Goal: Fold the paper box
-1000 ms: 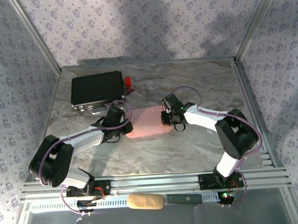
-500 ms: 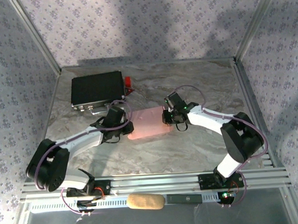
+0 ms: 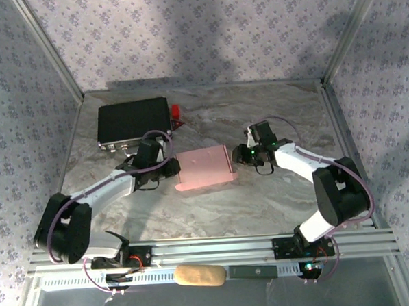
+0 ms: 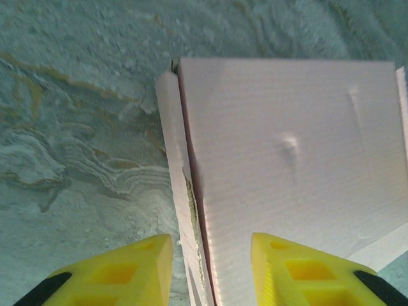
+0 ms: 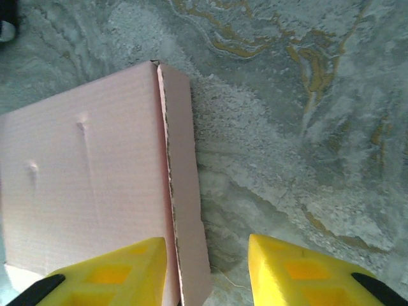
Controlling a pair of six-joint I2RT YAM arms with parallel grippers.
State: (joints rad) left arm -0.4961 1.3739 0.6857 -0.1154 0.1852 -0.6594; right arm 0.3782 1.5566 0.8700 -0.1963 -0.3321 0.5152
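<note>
Fingers on both arms stand parted and grasp nothing. The left fingers (image 4: 137, 271) are spread on either side of the left edge of the paper box (image 3: 204, 167), one over the bare table (image 3: 262, 205) and the other over the box's top face. I cannot tell whether either touches the card. The right fingers (image 5: 108, 274) are released too, in the wrist view one above the box's top face, just left of its narrow right-hand flap, and the other above bare marble. From above they sit just off the box's right edge, with a small gap.

The pale pink box lies flat and closed about the middle of the table (two small dents mark its top face). Its folded side strips show along both short edges. A black case (image 3: 134, 122) rests near the far left corner, well apart from the box, with a small red piece (image 3: 177, 113) at its right end.
</note>
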